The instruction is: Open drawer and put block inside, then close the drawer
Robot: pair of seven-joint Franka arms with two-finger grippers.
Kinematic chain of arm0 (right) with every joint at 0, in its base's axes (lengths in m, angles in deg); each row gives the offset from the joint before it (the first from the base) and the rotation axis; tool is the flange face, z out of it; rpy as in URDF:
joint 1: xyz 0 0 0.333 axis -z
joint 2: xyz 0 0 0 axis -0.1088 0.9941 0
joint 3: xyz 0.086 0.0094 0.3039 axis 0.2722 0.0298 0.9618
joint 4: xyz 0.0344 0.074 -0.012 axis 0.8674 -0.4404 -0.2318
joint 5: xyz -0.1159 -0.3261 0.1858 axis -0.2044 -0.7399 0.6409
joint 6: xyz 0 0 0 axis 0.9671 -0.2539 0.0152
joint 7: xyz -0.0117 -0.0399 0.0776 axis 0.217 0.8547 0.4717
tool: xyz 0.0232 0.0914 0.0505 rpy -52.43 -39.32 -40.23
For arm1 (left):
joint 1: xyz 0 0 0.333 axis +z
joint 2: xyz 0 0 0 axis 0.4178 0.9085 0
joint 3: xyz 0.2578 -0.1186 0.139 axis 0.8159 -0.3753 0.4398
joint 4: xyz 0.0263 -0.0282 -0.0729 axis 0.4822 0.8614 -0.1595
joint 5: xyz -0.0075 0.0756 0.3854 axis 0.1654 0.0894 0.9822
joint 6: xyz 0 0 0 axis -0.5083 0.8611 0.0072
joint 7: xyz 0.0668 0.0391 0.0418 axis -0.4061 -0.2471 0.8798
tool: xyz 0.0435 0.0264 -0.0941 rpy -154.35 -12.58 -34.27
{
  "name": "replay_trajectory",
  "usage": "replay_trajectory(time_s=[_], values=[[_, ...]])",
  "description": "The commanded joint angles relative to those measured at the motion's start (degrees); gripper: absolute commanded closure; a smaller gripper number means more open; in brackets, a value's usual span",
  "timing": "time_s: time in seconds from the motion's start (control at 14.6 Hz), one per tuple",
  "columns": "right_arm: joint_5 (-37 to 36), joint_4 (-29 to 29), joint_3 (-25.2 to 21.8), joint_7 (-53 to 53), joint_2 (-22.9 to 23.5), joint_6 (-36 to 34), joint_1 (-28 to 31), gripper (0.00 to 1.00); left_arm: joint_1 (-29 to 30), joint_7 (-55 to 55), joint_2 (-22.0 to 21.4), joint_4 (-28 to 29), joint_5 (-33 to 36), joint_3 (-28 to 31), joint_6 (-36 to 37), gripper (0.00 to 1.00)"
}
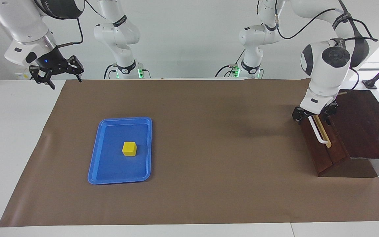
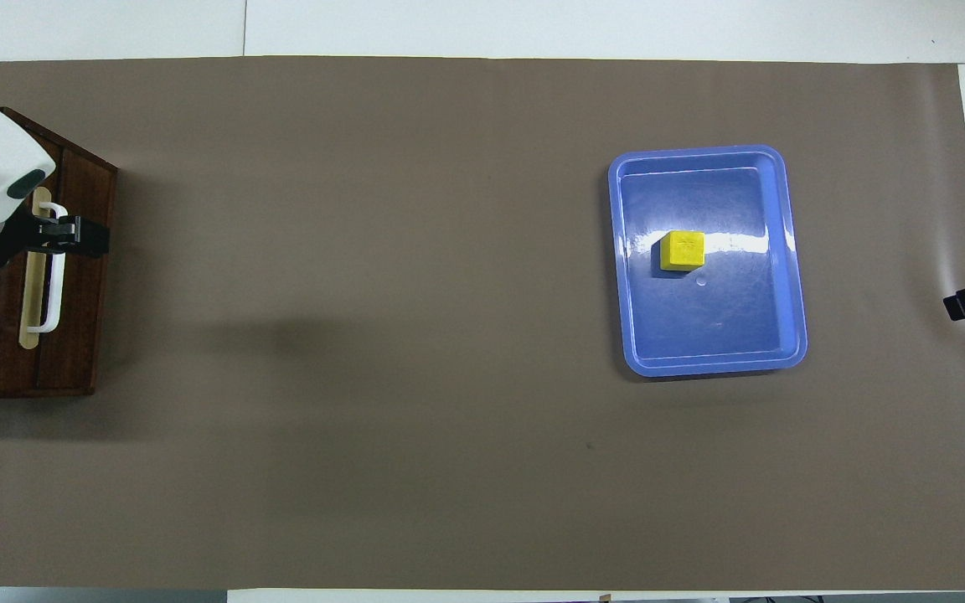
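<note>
At the left arm's end of the desk stands the wooden cabinet, and its drawer is shut, flush with the slanted front. The white handle runs along that front beside a tan strip. The left gripper is in the air above the end of the handle nearer to the robots, with its jaws not yet around the bar. The jaws are wide open and do not press on the bar.

The block is well apart from the drawer, toward the right arm's end of the desk. It sits in the blue tray, near the middle. The tray lies flat on the brown mat.

The right gripper hangs in the air over the white desk edge by the middle of the mat's short side, waiting. Its jaws are apart and hold nothing.
</note>
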Motion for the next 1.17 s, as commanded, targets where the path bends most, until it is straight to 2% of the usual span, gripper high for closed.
replay_trajectory(time_s=[0.0, 0.14, 0.27, 0.48, 0.62, 0.76, 1.1], values=[[1.29, -10.51, 0.5, -5.24, -5.98, 6.97, 0.1, 0.0, -0.14, -0.64, 0.43, 3.09, 5.05, 0.13, -3.97, 0.0], [4.98, -13.68, 0.5, -12.5, -6.51, 9.62, 0.01, 0.0, 0.38, -0.64, 0.17, 5.9, 6.65, 0.22, -7.49, 0.0], [7.97, -16.67, 0.5, -22.34, -6.25, 14.26, 0.01, 0.0, 0.74, -0.64, 0.25, 7.31, 6.74, 0.22, -9.77, 0.0], [12.01, -21.16, 0.76, -31.06, -6.16, 21.13, -1.56, 0.0, 1.53, -0.55, 0.52, 8.37, 6.83, 0.3, -11.81, 0.0], [17.97, -21.17, 0.76, -39.92, -2.93, 22.19, -1.93, 0.0, 1.62, -0.55, 0.95, 8.55, 7.18, 0.31, -13.03, 0.0], [23.95, -21.17, 0.67, -50.99, 1.03, 25.26, -1.92, 0.0, 1.53, -0.64, 2.09, 8.46, 11.29, 0.22, -13.39, 0.0], [34.07, -20.47, 0.76, -72.18, 9.11, 30.62, -2.28, 0.0, 1.18, 2.25, 3.15, 8.29, 11.14, -0.05, -14.8, 0.0]])
